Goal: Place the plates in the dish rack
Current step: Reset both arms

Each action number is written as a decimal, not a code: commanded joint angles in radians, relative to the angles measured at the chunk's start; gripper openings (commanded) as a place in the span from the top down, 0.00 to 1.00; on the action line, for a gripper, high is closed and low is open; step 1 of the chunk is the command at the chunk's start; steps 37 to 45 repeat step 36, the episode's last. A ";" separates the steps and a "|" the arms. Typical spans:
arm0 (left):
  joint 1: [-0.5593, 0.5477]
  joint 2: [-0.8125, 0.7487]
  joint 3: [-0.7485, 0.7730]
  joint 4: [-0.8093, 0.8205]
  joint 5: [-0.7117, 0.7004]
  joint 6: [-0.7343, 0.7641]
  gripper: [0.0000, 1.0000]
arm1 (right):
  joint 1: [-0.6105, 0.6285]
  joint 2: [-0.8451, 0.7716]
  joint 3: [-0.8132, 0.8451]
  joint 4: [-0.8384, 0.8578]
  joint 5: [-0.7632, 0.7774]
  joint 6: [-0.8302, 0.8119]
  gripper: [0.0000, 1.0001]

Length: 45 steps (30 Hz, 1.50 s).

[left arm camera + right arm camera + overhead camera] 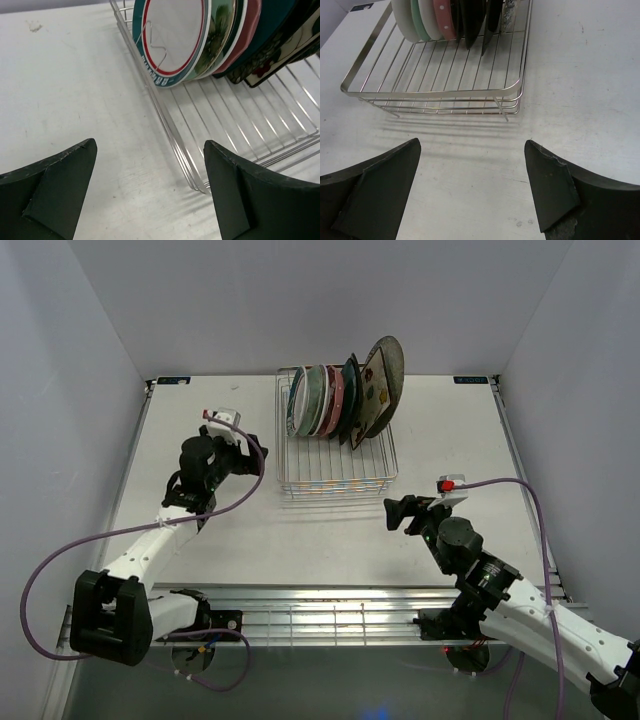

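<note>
Left hand spread wide, nothing held, beside dish rack. Right hand likewise spread, empty, before rack. Plates stood upright at rack's rear. Red ring on white plate seen only from left wrist.

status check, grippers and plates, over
Left gripper open, empty, left of rack. Right gripper open, empty, near side of rack. Plates upright at rack's far end. Nothing in the way.

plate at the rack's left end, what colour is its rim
The plate has a teal rim with a thin red ring inside; left wrist view shows it best.
</note>
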 commanded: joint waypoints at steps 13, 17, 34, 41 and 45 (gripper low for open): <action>0.005 -0.293 -0.247 0.291 0.007 0.080 0.02 | -0.003 -0.070 -0.072 0.099 0.026 0.010 0.10; 0.005 -0.351 -0.293 0.297 0.009 0.118 0.02 | -0.003 -0.121 -0.092 0.110 0.050 -0.010 0.10; 0.005 -0.358 -0.306 0.309 0.016 0.116 0.02 | -0.003 -0.147 -0.107 0.131 0.018 -0.035 0.10; 0.005 -0.358 -0.306 0.309 0.016 0.115 0.02 | -0.003 -0.144 -0.105 0.133 0.021 -0.035 0.10; 0.005 -0.358 -0.306 0.309 0.016 0.115 0.02 | -0.003 -0.144 -0.105 0.133 0.021 -0.035 0.10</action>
